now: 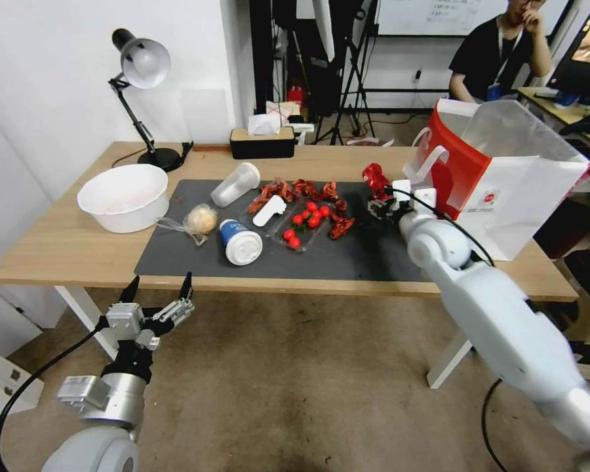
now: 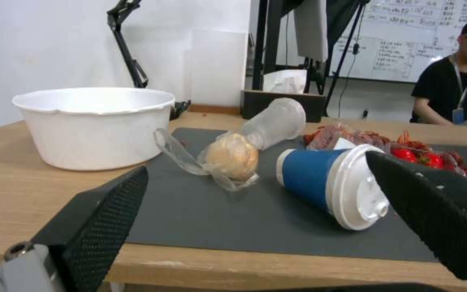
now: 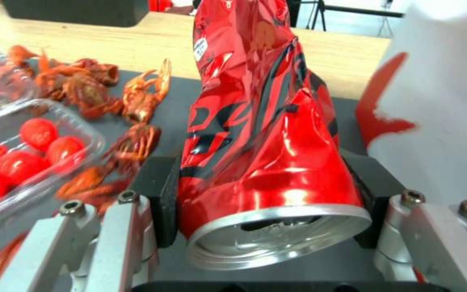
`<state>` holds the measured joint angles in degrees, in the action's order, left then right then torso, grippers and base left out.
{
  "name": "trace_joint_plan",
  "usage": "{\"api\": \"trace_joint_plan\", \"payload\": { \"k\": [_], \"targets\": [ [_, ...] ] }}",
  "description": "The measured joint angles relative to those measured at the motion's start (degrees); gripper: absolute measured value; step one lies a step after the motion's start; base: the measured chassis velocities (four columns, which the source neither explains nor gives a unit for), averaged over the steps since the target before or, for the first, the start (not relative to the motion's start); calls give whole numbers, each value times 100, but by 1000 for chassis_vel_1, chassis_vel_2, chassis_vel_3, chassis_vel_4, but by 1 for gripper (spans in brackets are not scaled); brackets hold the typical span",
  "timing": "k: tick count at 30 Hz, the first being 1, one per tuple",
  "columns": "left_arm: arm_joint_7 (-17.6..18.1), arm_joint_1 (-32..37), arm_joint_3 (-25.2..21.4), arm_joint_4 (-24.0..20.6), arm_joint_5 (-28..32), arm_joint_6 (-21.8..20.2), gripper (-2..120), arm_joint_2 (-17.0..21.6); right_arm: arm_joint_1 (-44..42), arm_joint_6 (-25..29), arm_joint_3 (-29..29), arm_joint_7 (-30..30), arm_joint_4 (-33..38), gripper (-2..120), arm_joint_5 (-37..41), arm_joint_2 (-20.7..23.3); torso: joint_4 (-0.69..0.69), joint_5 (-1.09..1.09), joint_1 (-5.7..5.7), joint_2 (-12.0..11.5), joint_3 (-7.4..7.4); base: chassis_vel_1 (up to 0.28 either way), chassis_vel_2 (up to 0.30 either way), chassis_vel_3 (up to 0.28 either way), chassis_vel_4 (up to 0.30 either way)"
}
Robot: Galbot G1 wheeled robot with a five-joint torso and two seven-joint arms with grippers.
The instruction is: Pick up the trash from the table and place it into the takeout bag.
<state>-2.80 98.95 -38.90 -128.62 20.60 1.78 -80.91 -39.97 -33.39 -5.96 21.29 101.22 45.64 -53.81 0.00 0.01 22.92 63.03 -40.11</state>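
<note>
Gripping a crushed red can (image 3: pixel 266 121), the right gripper (image 1: pixel 381 208) has one black pad pressed against each side of it, near its silver end. That arm reaches forward from the right over the dark mat (image 1: pixel 373 252), elbow bent, wrist close beside the takeout bag (image 1: pixel 505 177). The bag stands open at the right end of the table (image 1: pixel 59 246), tilted, its red panel facing the gripper. The can points up and away from the wrist, just beside the bag's white wall and not inside it.

Low in front of the table's near edge, the left gripper (image 1: pixel 158 288) hangs with its two fingers spread wide and nothing between them, forearm pointing up from below.

On the mat lie a blue cup (image 2: pixel 325 184) on its side with its white lid on, a clear bag (image 2: pixel 228 156) holding a yellowish lump, and a clear plastic cup (image 1: pixel 236 185) tipped over. A clear tray of cherry tomatoes (image 1: pixel 305 223) and crayfish shells (image 1: pixel 295 190) sit mid-mat. A large white bowl (image 1: pixel 123 196) stands on bare wood at the left.
</note>
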Motion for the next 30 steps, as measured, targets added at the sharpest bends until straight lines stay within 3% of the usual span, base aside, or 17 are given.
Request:
{"api": "trace_joint_plan", "payload": {
  "k": [7, 15, 23, 26, 30],
  "targets": [
    [1, 18, 36, -24, -37, 4, 100, -2, -727, -112, -695, -213, 1011, 55, 350, 550, 0, -1, -1, 0, 0, 0, 0, 0, 0],
    [5, 110, 16, -88, -48, 63, 100, -12, -1159, 7, -1265, -663, 1865, 55, 399, 875, 1, 0, -1, 0, 1, 0, 0, 0, 0],
    [9, 126, 20, -84, -61, 92, 100, -45, -1081, 952, -1754, -917, 2017, 55, 69, 1029, 1, 0, -1, 0, 1, 0, 0, 0, 0],
    [8, 116, 35, -68, -61, 95, 100, -48, -862, 1337, -2066, -595, 1876, 55, 65, 1161, 0, -1, -1, 0, 1, 0, 0, 0, 0],
    [-1, 106, 54, -47, -61, 96, 100, -48, -604, 1447, -2308, -318, 1476, 55, 200, 1326, 1, 0, -1, 0, 0, 0, 0, 0, 0]
  ]
}}
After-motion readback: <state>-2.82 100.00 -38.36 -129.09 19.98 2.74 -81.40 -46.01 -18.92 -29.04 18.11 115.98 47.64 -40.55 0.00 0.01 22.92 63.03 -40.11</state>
